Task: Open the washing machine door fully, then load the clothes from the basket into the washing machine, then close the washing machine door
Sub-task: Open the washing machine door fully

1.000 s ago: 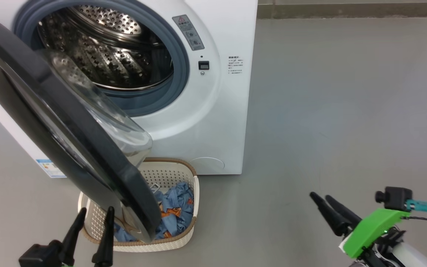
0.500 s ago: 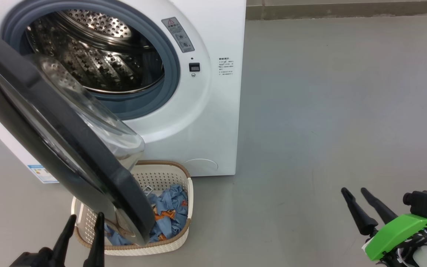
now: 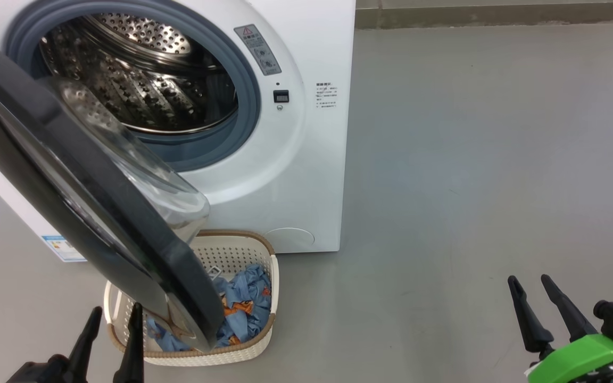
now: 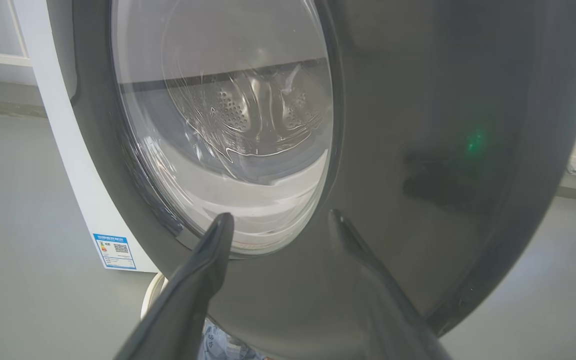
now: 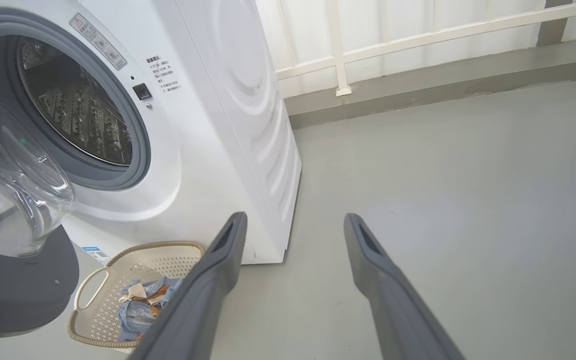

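head view: washing machine (image 3: 296,159) at upper left, port open, steel drum (image 3: 141,80) inside the grey gasket (image 3: 250,111); washing machine door (image 3: 99,191) swung out to the left, its inner side w/ the glass bowl turned toward the port
left wrist view: door's glossy black outer face close up, drum perforations seen thru the window; blue label sticker (image 4: 115,250) low on the cabinet at left
right wrist view: machine's embossed side panel, white railing (image 5: 338,50) behind it, basket (image 5: 168,262) w/ one side handle (image 5: 85,283) in front
basket: on the floor (image 3: 471,159) against the machine's front, under the door's lower edge, which hides its left part from the head cam
clothes (image 3: 248,298): heaped in the basket, blue w/ orange print; cream trim visible from the right wrist cam
left hand (image 3: 116,311): fingers apart, empty; tips by the door's lower outer rim, just in front of the basket; contact w/ door cannot be told
right hand (image 3: 528,279): fingers apart, empty; over bare floor, well apart from basket, clothes & machine, to their right
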